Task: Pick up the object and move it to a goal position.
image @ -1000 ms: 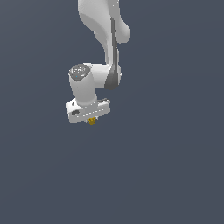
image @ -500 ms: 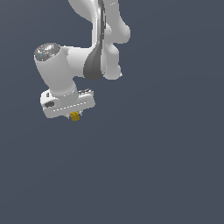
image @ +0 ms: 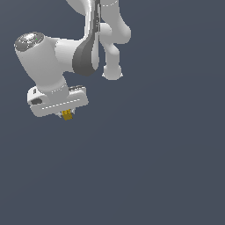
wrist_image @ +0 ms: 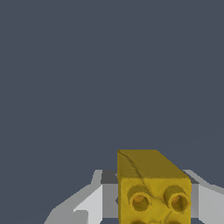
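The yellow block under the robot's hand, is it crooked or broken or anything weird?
Nothing stands out. The yellow block sits gripped in the end effector, whole, with round holes on its face and no cracks visible. In the exterior view only a small bit of it peeks out below the white arm.

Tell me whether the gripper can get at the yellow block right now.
Yes, apparently: the yellow block already sits between the fingers of the gripper, which looks shut on it. Nothing blocks it.
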Tool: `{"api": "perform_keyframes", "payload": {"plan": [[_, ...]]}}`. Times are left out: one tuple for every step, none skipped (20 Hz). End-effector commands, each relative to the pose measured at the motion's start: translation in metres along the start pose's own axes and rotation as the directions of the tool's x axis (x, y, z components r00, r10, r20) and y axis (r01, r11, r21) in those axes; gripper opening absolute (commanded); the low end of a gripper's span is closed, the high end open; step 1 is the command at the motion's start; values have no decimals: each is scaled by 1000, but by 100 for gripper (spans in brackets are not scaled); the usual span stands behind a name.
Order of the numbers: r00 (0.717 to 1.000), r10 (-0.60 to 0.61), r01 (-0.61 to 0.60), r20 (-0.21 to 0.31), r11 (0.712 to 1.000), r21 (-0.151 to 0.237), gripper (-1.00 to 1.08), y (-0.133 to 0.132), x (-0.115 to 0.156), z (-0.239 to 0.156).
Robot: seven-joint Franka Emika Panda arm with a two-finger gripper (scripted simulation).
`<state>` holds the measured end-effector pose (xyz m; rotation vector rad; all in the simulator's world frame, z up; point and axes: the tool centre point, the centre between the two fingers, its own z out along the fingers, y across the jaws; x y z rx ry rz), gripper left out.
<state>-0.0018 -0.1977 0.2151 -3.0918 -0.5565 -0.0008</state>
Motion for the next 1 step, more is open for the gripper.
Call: {"api": "perform_keyframes", "payload": {"plan": [[1000,-1,1,0,1000,0,-100,1,0,-2]]}}
